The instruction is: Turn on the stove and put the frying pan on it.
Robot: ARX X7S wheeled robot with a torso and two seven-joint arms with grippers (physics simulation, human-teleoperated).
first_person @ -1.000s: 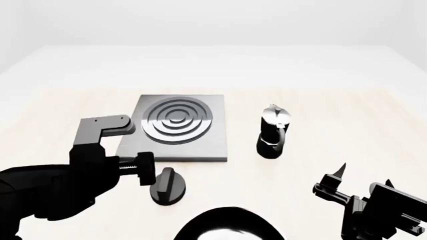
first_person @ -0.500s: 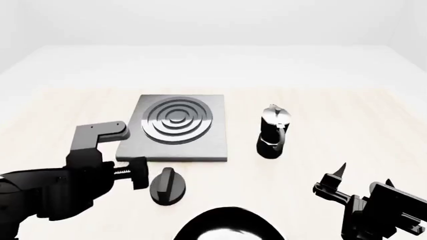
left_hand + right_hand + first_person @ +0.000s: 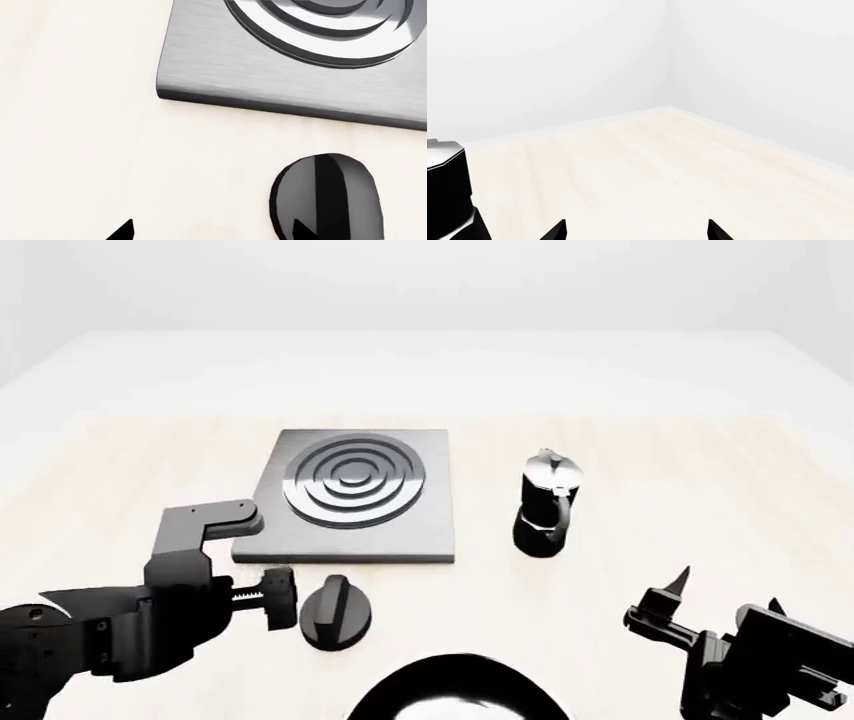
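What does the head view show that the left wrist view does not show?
Only the head view shows the moka pot, the frying pan at the near edge, the right gripper, both arms and the whole hotplate. Only the left wrist view shows, close up, the left gripper with its two fingertips apart, one in front of the knob. Both show the stove, its ring burner, the black knob beside it and the pale table.

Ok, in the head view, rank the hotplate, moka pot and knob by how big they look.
1. hotplate, clearly largest.
2. moka pot.
3. knob, though it sits nearer the camera and looks close to the pot in size, so this last pair is unsure.
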